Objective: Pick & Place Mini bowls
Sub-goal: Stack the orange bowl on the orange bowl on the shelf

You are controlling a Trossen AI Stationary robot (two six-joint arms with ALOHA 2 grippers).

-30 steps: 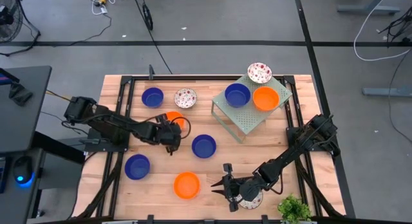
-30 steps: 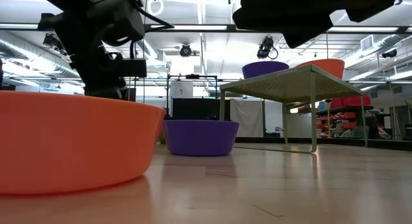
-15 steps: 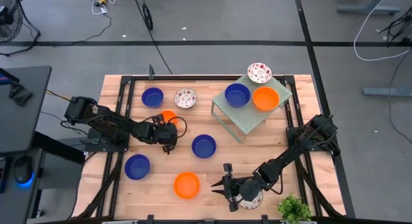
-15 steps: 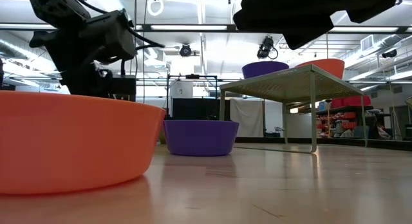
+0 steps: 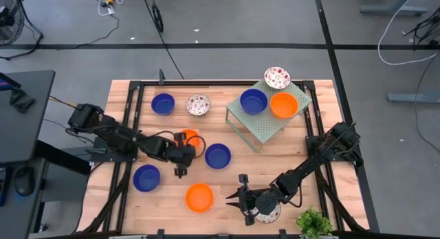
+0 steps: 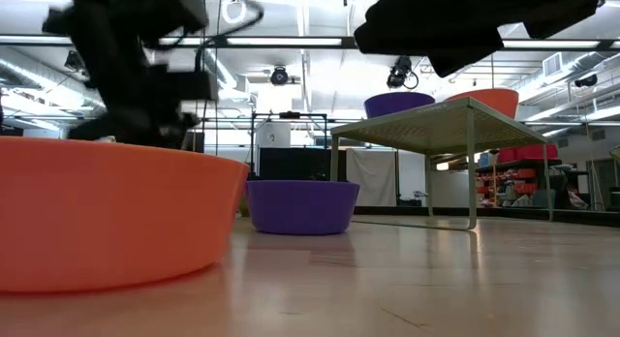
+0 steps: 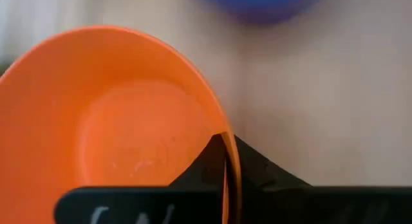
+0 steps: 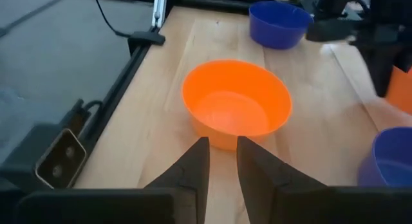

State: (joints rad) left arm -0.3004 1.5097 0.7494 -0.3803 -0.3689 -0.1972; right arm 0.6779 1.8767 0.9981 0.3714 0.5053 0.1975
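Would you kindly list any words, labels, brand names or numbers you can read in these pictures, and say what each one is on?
None can be read.
Left hand: pale marks on the black bar at its base are too blurred to read.
Orange bowl it holds: no markings.
Pale green rack: no label visible.

Solid dark blue round mini bowls: four (image 5: 163, 103) (image 5: 218, 156) (image 5: 146, 177) (image 5: 253, 101). Solid orange round mini bowls: three (image 5: 199, 197) (image 5: 283, 105) (image 5: 190, 138). White round mini bowls with red speckles: three (image 5: 197, 105) (image 5: 277, 77) (image 5: 267, 214). Pale green perforated metal rack (image 5: 263, 128): one. Small green leafy plant (image 5: 313, 224): one. Dark two-finger pincers: two, the left pincer (image 5: 180, 172) and the right pincer (image 5: 232, 200).
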